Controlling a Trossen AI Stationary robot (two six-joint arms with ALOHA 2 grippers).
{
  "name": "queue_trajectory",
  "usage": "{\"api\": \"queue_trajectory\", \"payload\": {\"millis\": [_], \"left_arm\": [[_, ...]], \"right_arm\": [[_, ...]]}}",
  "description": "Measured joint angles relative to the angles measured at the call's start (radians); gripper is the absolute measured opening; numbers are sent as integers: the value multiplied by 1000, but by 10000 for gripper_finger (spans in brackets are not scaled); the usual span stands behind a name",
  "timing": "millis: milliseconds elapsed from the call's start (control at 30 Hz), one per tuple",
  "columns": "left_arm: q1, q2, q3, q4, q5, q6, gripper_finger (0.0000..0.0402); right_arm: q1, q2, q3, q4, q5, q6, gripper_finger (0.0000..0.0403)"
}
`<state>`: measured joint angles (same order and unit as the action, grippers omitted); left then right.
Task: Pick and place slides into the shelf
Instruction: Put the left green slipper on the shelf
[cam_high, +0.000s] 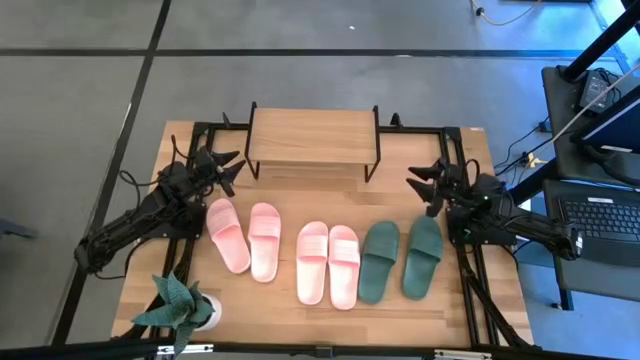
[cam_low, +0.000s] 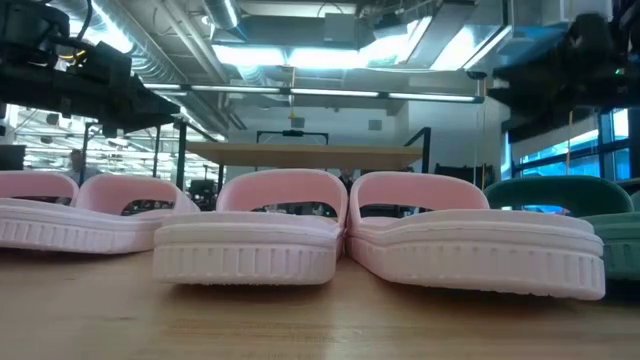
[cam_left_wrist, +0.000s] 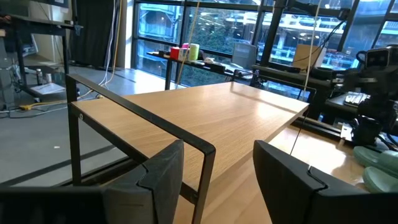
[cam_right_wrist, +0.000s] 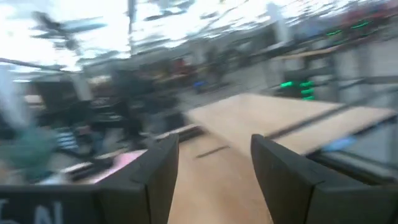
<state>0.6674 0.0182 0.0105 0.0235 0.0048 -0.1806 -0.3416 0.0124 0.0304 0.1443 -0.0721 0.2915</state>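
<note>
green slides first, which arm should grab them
Right, probably. The dark green slides lie at the right end of the row, just below the right gripper, which is open. The left gripper, also open, hangs past the pink slides, far from the green ones.

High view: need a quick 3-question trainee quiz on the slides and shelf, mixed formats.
1. True or false: a slide already rests on the shelf.
2. Which pair lies nearest the right end effector? A) dark green pair B) middle pink pair C) pink pair by the left end effector
3. Fill in: the potted plant stands at the table's near-____ corner.

Key: 1 false; 2 A; 3 left.
</note>
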Motion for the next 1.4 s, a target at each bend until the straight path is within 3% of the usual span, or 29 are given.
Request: {"api": "queue_trajectory", "payload": {"millis": [133,333,500,733,1067,1400], "left_arm": [[0,0,0,0,0,0,186],[0,0,0,0,0,0,186],[0,0,0,0,0,0,186],[0,0,0,0,0,0,186],[0,0,0,0,0,0,186],[0,0,0,0,0,0,186]], "right_arm": [[28,8,59,-68,-142,37,202],[124,74,149,-68,-157,-96,202],[210,206,240,-121,-76,-189,202],[376,492,412,-193,91,-213,202],[599,877,672,-240,232,-223,202],[710,1188,813,-268,345,-195,202]]}}
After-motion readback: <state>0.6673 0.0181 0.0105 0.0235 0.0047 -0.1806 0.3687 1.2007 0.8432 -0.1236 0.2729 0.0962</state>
